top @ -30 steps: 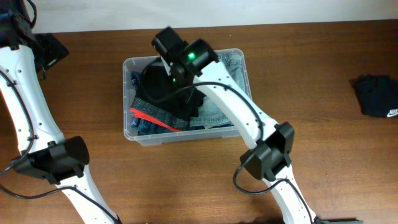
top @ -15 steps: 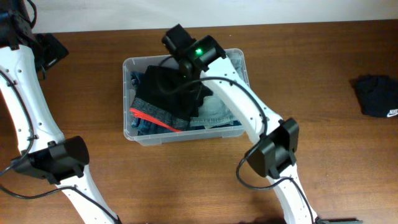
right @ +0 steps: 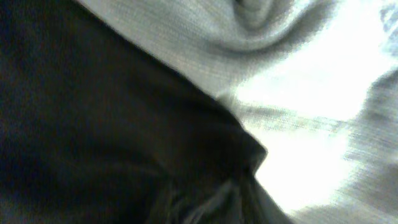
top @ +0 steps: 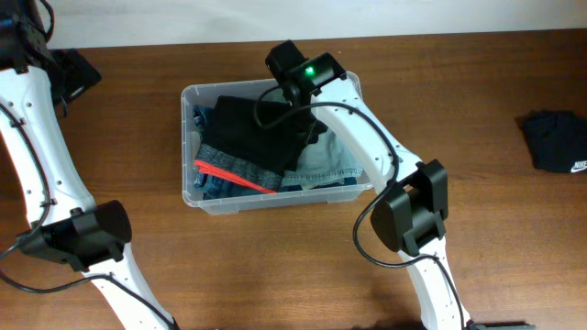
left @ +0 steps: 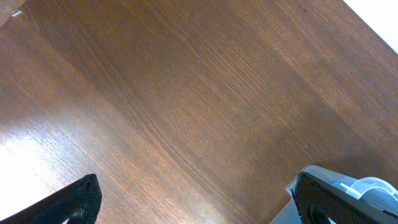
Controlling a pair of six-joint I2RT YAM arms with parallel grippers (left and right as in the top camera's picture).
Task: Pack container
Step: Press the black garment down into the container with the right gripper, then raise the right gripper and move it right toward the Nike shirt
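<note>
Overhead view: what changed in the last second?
The right arm swung rightward along the container's far edge, uncovering the black garment inside. Whether it let anything go cannot be seen. The left arm, the container and the dark garment at far right stayed put.

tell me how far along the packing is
Done: the container already holds a black garment, a grey-and-red piece and pale blue fabric. In hand: the right arm reaches into the pile, its gripper hidden. Left: a dark garment lies out on the table; the left gripper is open, empty.
</note>
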